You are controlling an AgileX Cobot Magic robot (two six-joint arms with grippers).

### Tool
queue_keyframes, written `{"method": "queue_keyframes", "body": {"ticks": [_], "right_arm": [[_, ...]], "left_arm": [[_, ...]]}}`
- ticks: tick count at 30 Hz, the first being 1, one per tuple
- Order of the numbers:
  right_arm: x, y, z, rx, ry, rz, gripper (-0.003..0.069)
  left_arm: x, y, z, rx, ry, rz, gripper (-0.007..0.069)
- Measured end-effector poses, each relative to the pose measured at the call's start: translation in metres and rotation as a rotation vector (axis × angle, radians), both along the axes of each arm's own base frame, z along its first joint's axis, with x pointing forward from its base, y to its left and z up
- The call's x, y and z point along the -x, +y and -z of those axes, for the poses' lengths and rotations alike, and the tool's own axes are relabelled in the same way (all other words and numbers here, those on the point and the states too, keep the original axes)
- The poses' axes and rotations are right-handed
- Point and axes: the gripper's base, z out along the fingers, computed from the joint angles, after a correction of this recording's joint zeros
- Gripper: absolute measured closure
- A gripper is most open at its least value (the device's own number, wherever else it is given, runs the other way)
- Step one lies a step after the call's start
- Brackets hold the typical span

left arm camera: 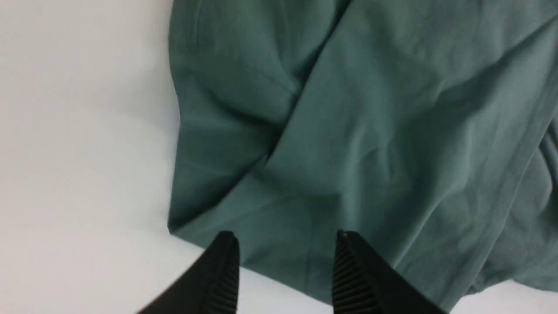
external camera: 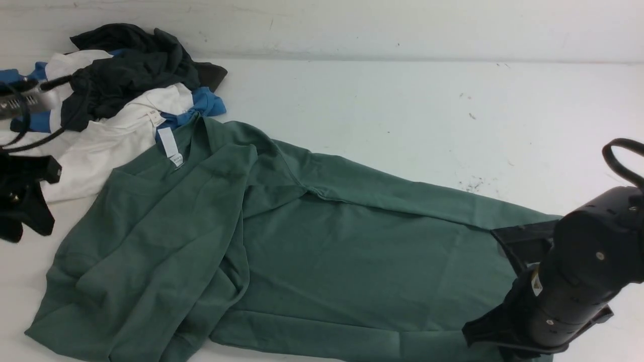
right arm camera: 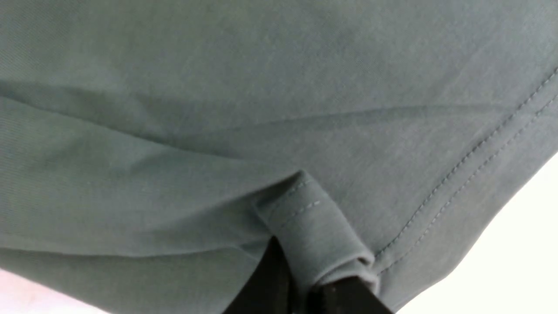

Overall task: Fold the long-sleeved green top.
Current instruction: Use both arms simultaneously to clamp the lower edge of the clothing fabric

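The green long-sleeved top (external camera: 312,251) lies spread over the white table (external camera: 427,115), rumpled and partly folded over on its left half. Its neck, with a white tag (external camera: 170,147), points to the far left; no print shows. My right gripper (external camera: 512,290) is at the top's right end and is shut on a rolled pinch of the stitched hem (right arm camera: 314,235), as the right wrist view (right arm camera: 305,283) shows. My left gripper (external camera: 27,223) is at the table's left. In the left wrist view it is open (left arm camera: 287,250) and empty, hovering over a folded edge of the top (left arm camera: 348,131).
A pile of black, white and blue garments (external camera: 126,80) lies at the back left, touching the top's neck. My left arm's silver wrist with black cables (external camera: 22,103) is at the far left edge. A wall (external camera: 352,25) runs along the table's back.
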Motion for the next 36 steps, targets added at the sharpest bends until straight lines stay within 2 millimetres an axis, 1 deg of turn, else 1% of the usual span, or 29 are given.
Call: {"method": "queue_keyframes", "body": {"ticks": [1,4,7,10,11,14,19,22,23,25,26,28,29,33,36], "right_arm": [[0.000,0.000,0.000,0.000,0.000,-0.001,0.0637],[0.000,0.000,0.000,0.003,-0.001,-0.020,0.0637],[0.000,0.000,0.000,0.005,0.000,-0.035,0.0637],[0.001,0.000,0.000,0.009,0.004,-0.042,0.0637],[0.001,0.000,0.000,0.009,0.005,-0.045,0.0637],[0.001,0.000,0.000,0.010,0.005,-0.051,0.0637],[0.001,0.000,0.000,0.010,0.005,-0.054,0.0637],[0.001,0.000,0.000,0.010,0.005,-0.054,0.0637],[0.001,0.000,0.000,0.010,0.005,-0.053,0.0637],[0.001,0.000,0.000,0.010,0.005,-0.048,0.0637],[0.001,0.000,0.000,0.010,0.005,-0.047,0.0637],[0.001,0.000,0.000,0.010,0.005,-0.047,0.0637],[0.001,0.000,0.000,0.010,0.005,-0.047,0.0637],[0.001,0.000,0.000,0.010,0.005,-0.047,0.0637],[0.001,0.000,0.000,0.009,0.006,-0.046,0.0637]], "left_arm": [[0.001,0.000,0.002,0.002,0.007,-0.002,0.0339],[0.026,-0.006,0.039,0.029,0.161,-0.016,0.0334],[0.045,-0.006,0.062,0.001,0.270,-0.046,0.0334],[0.052,-0.002,0.074,-0.065,0.286,-0.107,0.0334],[0.050,0.001,0.076,-0.099,0.267,-0.133,0.0334],[0.045,0.004,0.078,-0.127,0.215,-0.166,0.0334],[0.039,0.003,0.079,-0.105,0.158,-0.198,0.0334],[0.038,0.003,0.084,-0.095,0.171,-0.201,0.0334],[0.038,0.003,0.089,-0.098,0.192,-0.193,0.0334],[0.038,0.004,0.094,-0.104,0.211,-0.186,0.0334],[0.036,0.005,0.101,-0.110,0.231,-0.176,0.0334],[0.035,0.006,0.105,-0.111,0.234,-0.174,0.0334],[0.033,0.007,0.110,-0.110,0.232,-0.177,0.0335],[0.030,0.006,0.112,-0.105,0.219,-0.185,0.0342],[0.028,0.006,0.112,-0.102,0.196,-0.194,0.0363]]}}
